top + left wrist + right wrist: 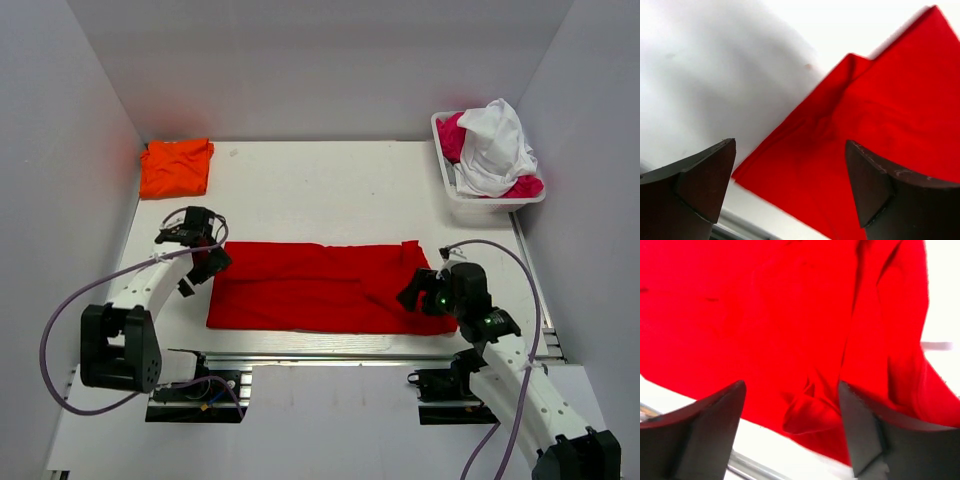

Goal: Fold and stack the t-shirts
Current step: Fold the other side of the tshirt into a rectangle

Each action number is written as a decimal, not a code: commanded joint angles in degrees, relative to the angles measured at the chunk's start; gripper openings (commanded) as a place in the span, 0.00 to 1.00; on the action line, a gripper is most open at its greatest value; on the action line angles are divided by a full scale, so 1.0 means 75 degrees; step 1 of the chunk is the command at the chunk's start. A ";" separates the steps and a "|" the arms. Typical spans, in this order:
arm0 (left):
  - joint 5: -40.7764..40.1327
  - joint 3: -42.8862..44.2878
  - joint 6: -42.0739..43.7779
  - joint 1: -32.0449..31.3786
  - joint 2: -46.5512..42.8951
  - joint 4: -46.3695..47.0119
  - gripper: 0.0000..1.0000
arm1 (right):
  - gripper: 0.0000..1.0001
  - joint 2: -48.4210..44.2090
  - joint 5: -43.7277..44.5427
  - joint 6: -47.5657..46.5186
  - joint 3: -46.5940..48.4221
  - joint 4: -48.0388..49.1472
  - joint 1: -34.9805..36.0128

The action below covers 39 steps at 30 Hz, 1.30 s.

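The bright red t-shirt [320, 285] lies flat as a long folded strip across the near middle of the white table. It fills about half of the left wrist view [875, 125] and most of the right wrist view [765, 315]. The orange t-shirt [176, 166] lies folded at the far left. My left gripper [200, 268] hangs open and empty over the red shirt's left end, its left edge between the fingers [705, 185]. My right gripper [412, 295] hangs open and empty over the shirt's right end, above a small raised fold [810, 415].
A white basket [480, 198] at the far right holds white and pink cloth. Grey walls close in the left, back and right. A metal rail [300, 356] runs along the table's near edge, close to the red shirt's front hem.
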 commanded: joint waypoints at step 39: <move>0.2989 -0.0175 0.1743 -0.0566 0.1496 0.3839 1.00 | 0.90 0.7485 0.6278 -0.0337 0.5421 -0.1007 0.1426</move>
